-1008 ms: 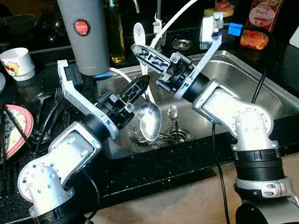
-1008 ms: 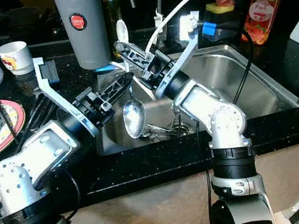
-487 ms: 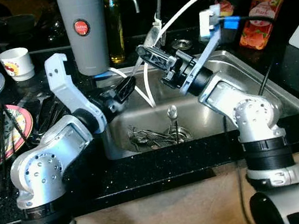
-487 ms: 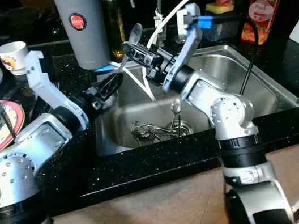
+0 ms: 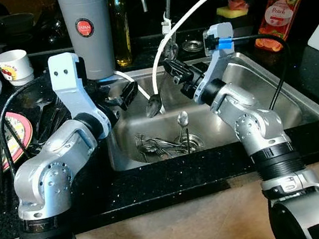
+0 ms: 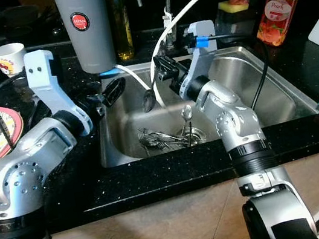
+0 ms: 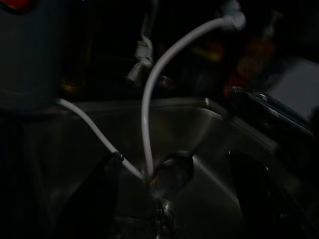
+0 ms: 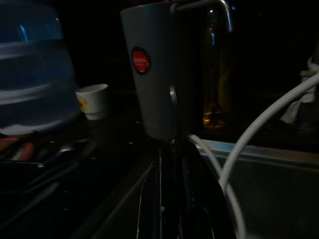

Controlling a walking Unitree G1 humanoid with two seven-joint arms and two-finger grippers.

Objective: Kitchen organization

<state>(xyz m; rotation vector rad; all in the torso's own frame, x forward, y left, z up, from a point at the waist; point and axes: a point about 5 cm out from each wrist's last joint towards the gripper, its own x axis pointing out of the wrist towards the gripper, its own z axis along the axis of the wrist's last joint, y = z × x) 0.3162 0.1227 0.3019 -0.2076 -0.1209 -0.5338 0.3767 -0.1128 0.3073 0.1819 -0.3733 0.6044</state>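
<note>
Over the sink [image 5: 281,112], right tool [image 5: 171,70] grips a spoon [image 5: 154,104] by its handle, bowl hanging down. Left tool [image 5: 123,95] sits at the sink's left rim, fingers wide open, holding nothing. Cutlery [image 5: 155,146] lies by the drain.

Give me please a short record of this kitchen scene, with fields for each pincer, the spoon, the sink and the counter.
right pincer: over the sink, shut on the large spoon
large spoon: hanging bowl-down above the basin
left pincer: at the sink's left edge, open, holding nothing
sink: steel; cutlery piled near the drain
counter: black; grey dispenser, soap bottle and small cup behind
</note>
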